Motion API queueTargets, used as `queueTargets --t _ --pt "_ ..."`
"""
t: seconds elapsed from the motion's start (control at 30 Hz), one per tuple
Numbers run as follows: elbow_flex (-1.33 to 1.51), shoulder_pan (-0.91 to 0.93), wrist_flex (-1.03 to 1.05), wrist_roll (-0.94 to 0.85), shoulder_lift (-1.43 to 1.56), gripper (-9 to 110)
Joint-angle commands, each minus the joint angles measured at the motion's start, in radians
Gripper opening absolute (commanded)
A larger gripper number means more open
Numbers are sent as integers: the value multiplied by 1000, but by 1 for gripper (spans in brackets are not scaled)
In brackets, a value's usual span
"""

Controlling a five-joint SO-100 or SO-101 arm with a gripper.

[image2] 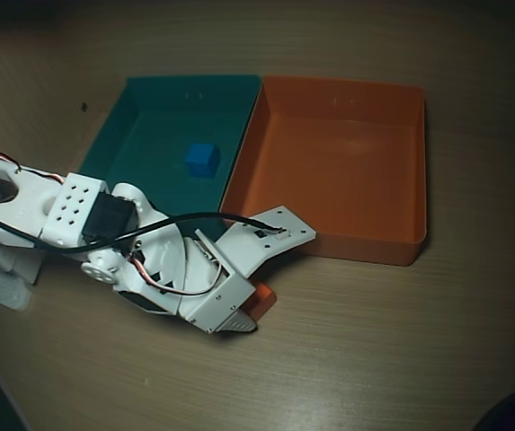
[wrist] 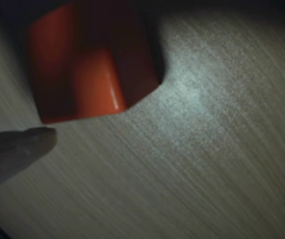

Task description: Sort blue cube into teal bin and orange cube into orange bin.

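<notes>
The orange cube (wrist: 90,74) fills the upper left of the wrist view, blurred, resting on the wooden table. One grey fingertip (wrist: 28,144) lies just below it with a thin gap between them; the other finger is hidden. In the overhead view my gripper (image2: 250,310) hangs over the orange cube (image2: 264,298), of which only one corner peeks out, on the table in front of the bins. The blue cube (image2: 202,159) lies inside the teal bin (image2: 140,117). The orange bin (image2: 401,171) stands right beside it and holds nothing.
The two bins touch along one wall at the back of the wooden table (image2: 374,341). The arm's white body (image2: 77,211) and black cables stretch in from the left edge.
</notes>
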Motion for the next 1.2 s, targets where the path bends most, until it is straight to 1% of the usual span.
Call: queueTargets --t 0.0,0.23,0.47,1.17 --pt "-64 -23 -14 6 38 46" --pt "-118 -34 -14 9 26 46" --pt "-173 -38 -12 117 25 46" --pt "-181 -40 -14 126 -48 46"
